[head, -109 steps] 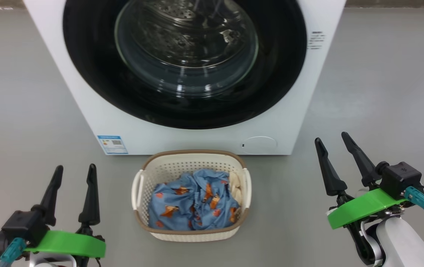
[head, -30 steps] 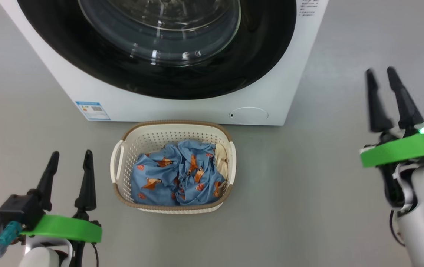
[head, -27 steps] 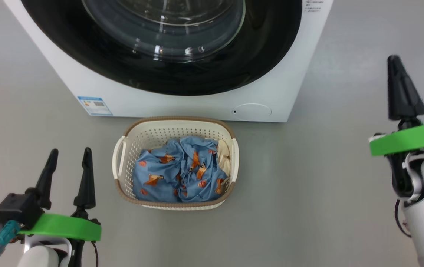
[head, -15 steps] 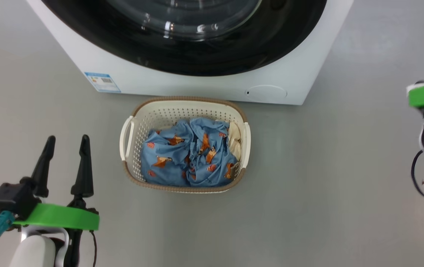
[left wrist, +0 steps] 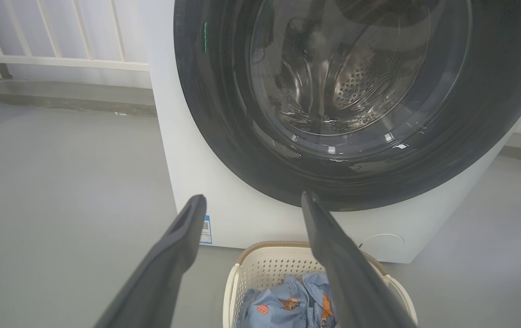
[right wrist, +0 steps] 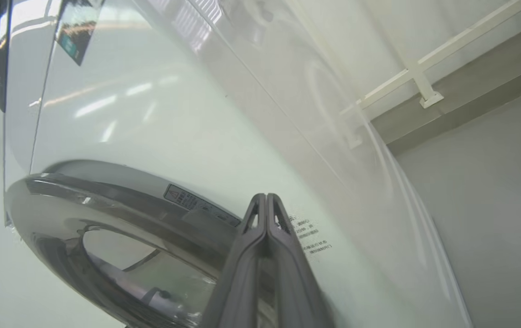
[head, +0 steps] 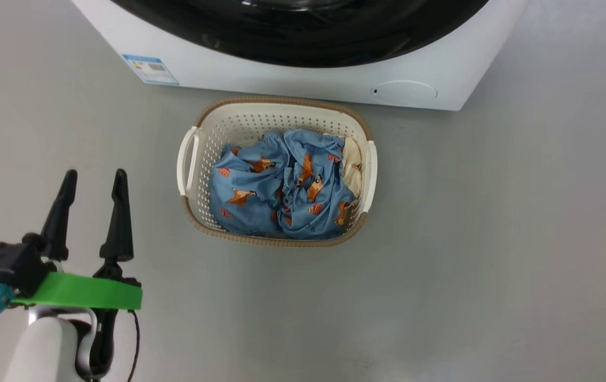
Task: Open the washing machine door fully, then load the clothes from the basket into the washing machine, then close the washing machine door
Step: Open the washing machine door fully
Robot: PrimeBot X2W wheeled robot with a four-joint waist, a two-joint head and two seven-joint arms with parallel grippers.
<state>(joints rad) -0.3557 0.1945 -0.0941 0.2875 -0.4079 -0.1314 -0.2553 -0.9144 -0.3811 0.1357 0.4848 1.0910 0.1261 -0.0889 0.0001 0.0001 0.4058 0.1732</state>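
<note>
Head view: left gripper [head: 95, 175] at lower left, fingers spread, empty, pointing up-frame. Basket [head: 276, 101] with clothes [head: 281, 191] at centre; washing machine door [head: 303, 48] at top edge.

Left wrist view: door appears shut, facing the camera, upper right.

Right wrist view: right gripper [right wrist: 267, 197], fingers pressed together on nothing, points at the door's rim, lower left. Judged the nearer arm for opening.

Head downward, wrists toward washing machine [left wrist: 183, 182]
</note>
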